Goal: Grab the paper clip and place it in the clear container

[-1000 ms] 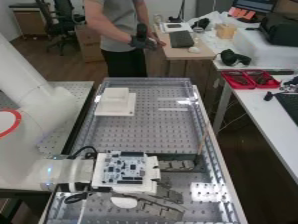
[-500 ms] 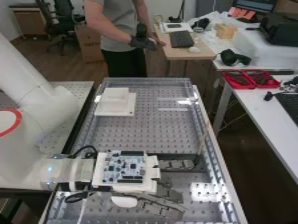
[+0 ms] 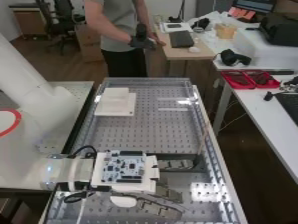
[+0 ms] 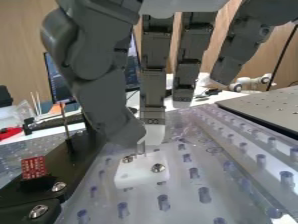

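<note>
Paper clip is standing upright at the white block, and the robot hand is pinching it narrowly between thumb and fingertip while barely shifting, so the grip is seemingly settling before lifting off that block.

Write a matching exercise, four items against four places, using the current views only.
Things
A. circuit board
B. red trays
C. white stepped piece
D. white block with two screws

Places
1. towards the far end of the perforated bench
2. just below the hand in the wrist view
3. on the white table at the high view's right
4. on the white mount beside the arm's end

Pairs: A-4, B-3, C-1, D-2
</note>
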Available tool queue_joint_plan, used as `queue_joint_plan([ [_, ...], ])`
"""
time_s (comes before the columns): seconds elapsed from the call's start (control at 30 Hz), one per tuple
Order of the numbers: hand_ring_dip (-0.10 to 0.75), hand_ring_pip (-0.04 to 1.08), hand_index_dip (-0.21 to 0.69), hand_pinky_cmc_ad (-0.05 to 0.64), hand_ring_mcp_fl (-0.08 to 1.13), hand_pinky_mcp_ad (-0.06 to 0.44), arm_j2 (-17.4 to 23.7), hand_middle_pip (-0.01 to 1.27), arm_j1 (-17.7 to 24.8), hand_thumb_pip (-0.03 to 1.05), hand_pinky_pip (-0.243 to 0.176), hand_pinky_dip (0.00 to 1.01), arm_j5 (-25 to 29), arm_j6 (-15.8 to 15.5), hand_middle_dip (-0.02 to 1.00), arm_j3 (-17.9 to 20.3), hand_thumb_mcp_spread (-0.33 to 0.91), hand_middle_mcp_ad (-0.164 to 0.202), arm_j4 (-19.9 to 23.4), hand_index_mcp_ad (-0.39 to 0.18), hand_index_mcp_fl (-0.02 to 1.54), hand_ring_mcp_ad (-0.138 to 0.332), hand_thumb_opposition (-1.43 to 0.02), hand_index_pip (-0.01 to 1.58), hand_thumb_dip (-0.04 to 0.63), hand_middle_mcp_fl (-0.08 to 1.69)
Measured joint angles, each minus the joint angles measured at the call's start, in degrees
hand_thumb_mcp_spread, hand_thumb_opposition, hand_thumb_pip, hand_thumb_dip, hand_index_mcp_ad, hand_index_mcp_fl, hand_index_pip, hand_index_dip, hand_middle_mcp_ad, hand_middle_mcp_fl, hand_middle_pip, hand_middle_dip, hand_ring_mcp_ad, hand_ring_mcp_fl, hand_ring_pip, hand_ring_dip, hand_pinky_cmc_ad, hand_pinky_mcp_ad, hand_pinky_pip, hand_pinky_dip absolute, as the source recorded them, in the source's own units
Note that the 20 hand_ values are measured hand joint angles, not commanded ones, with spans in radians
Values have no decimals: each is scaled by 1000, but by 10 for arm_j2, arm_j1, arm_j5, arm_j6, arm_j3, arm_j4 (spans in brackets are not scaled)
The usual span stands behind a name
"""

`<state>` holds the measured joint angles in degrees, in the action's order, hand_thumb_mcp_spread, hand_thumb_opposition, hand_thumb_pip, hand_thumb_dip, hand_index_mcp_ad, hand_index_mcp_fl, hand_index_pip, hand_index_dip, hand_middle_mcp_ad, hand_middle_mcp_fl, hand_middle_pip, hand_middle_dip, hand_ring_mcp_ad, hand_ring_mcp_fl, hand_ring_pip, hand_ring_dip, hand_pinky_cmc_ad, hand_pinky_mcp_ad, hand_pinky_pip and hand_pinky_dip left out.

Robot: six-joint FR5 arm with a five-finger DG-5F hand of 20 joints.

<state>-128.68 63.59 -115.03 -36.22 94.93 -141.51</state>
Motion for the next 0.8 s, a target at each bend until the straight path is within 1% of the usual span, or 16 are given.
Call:
queue_joint_plan([
  [0.13, 468, 96, -182, 456, 456, 248, 0, 668, 0, 644, 66, 192, 0, 0, 719, 0, 677, -63, 0, -204, 251, 21, -929, 117, 314, 733],
  [0.37, 468, 98, -182, 457, 459, 244, 0, 674, 0, 644, 66, 192, 0, 2, 721, 0, 677, -63, 0, -204, 253, 21, -925, 117, 314, 721],
  [0.43, 468, 96, -182, 457, 459, 244, 0, 648, 0, 644, 66, 192, -1, 3, 721, 0, 677, -63, 1, -204, 253, 21, -925, 117, 314, 721],
  [0.57, 468, 94, -182, 457, 459, 244, -2, 597, 0, 644, 66, 192, -2, 3, 717, -1, 658, -63, 2, -209, 251, 19, -913, 117, 314, 658],
  [0.8, 468, 93, -182, 457, 459, 248, -3, 581, -2, 644, 66, 192, -5, 2, 716, -4, 654, -63, 1, -211, 251, 23, -899, 117, 314, 675],
])
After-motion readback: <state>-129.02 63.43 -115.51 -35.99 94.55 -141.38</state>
